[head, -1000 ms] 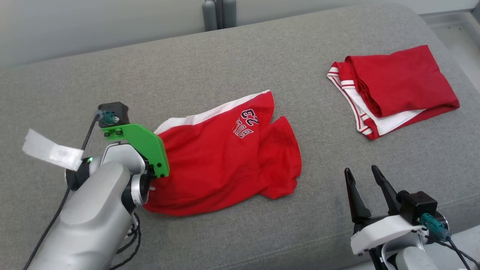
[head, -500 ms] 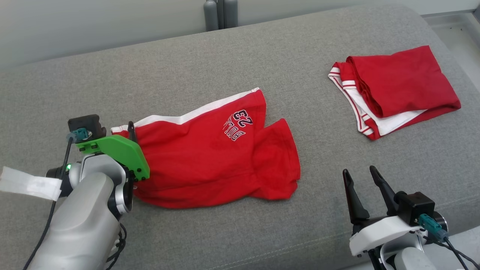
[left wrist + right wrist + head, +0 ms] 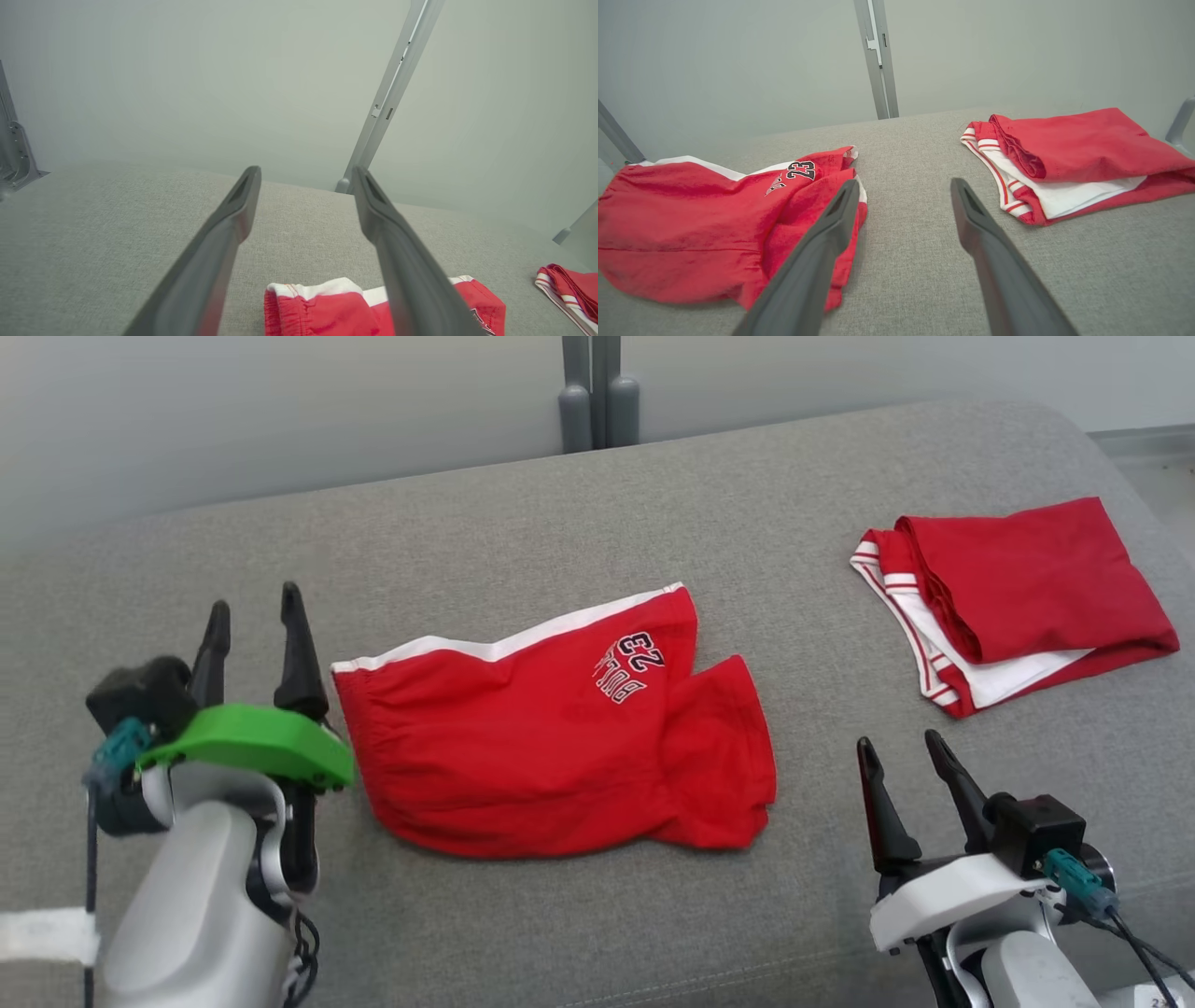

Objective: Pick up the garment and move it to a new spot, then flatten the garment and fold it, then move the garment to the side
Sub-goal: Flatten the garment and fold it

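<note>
The shorts (image 3: 551,747) lay spread on the grey cushion (image 3: 560,523), touched by neither tool; your left tool (image 3: 254,599) stood wide and empty just beside the waistband (image 3: 353,709), your right tool (image 3: 900,740) wide and empty near the other end. I judged the placing done and the flattening partial; folding and moving aside remained. One leg (image 3: 724,756) was bunched, its layers hard to read.
</note>
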Controlling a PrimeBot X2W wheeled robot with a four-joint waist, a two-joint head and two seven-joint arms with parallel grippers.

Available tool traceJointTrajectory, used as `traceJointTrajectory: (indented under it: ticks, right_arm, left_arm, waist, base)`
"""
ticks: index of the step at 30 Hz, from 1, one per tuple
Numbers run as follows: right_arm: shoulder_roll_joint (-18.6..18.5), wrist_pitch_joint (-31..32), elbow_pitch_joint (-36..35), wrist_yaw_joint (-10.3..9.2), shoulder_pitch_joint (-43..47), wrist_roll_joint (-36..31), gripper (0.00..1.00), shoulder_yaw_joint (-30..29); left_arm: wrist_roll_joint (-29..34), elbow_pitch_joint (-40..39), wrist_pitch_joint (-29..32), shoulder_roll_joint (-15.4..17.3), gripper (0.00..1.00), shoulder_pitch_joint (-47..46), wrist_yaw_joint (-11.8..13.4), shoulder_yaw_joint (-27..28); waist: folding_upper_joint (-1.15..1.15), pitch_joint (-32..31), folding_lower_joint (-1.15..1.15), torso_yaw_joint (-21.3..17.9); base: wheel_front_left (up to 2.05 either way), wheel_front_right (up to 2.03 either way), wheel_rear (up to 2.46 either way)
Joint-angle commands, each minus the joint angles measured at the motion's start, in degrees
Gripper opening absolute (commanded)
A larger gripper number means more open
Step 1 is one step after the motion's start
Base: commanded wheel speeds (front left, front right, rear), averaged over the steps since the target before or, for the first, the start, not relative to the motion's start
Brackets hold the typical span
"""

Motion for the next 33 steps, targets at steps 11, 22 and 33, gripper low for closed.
traceJointTrajectory:
  ticks: [11, 22, 33]
  right_arm:
    - [-0.08, 1.7, 2.36, -0.03, -4.09, 3.67, 1.0, 1.28]
    - [-0.07, 2.71, 4.7, -0.03, -1.57, 5.66, 1.0, 1.17]
    - [-0.06, 0.47, 4.79, -0.03, 2.13, 3.4, 1.0, 3.36]
  left_arm:
    - [15.6, -10.73, -0.15, -6.16, 1.0, 17.27, -4.53, 9.66]
    - [23.09, -13.54, -0.16, -6.97, 1.0, 28.35, -2.99, 11.12]
    - [26.75, -18.05, -0.16, -9.22, 1.0, 36.91, -7.8, 15.69]
  waist:
    - [0.0, -5.28, 0.0, 5.94]
    - [0.0, -9.47, 0.0, 9.69]
    - [0.0, -10.96, 0.0, 10.66]
  base:
    - [0.0, 0.0, 0.0]
    - [0.0, 0.0, 0.0]
    - [0.0, 0.0, 0.0]
